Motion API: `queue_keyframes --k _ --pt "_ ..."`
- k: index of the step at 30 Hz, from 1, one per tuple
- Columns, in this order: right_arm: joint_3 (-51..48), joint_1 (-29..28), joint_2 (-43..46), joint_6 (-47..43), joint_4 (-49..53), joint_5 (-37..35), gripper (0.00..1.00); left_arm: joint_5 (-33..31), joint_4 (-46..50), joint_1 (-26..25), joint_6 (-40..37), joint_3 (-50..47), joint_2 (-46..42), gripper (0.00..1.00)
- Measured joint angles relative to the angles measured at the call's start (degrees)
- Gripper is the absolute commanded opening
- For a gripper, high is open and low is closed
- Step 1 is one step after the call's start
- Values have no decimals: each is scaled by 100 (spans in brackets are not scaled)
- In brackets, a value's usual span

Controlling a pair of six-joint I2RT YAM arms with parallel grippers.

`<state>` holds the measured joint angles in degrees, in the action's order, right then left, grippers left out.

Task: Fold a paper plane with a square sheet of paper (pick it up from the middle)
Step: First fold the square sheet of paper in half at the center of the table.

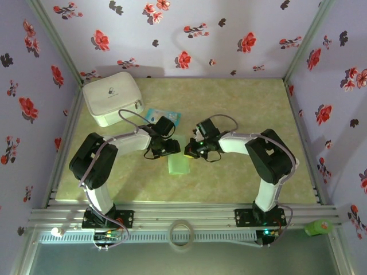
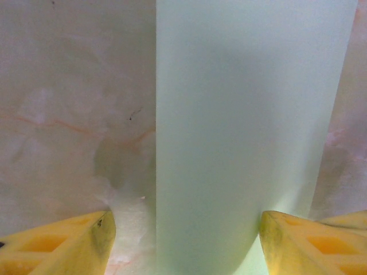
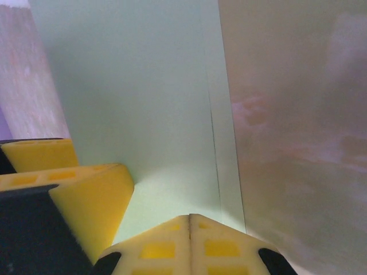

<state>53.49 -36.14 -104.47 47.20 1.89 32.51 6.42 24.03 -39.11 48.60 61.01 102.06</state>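
One narrow strip, not yet a dart, is all you have so far: the paper (image 1: 178,162) lies near the pouch's (image 1: 112,97) front right corner, left gripper (image 2: 184,220) spread wide astride it, right gripper (image 3: 190,220) closed over its edge, nose and wing folds remaining.
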Motion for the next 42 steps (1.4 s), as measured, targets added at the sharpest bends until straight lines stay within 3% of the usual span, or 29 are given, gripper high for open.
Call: queue_keyframes --k 15,23,32,42 --pt "479 -31 -297 -522 813 -382 0 278 -133 96 -114 -33 -76 73" --pt "540 -31 -302 -632 962 -426 1 859 -730 505 -157 -651 -763 65" --pt "542 -31 -302 -629 960 -426 2 1473 -1178 577 -175 -870 -739 52" --pt "542 -31 -302 -627 960 -424 2 1572 -1292 577 -175 -874 -474 53"
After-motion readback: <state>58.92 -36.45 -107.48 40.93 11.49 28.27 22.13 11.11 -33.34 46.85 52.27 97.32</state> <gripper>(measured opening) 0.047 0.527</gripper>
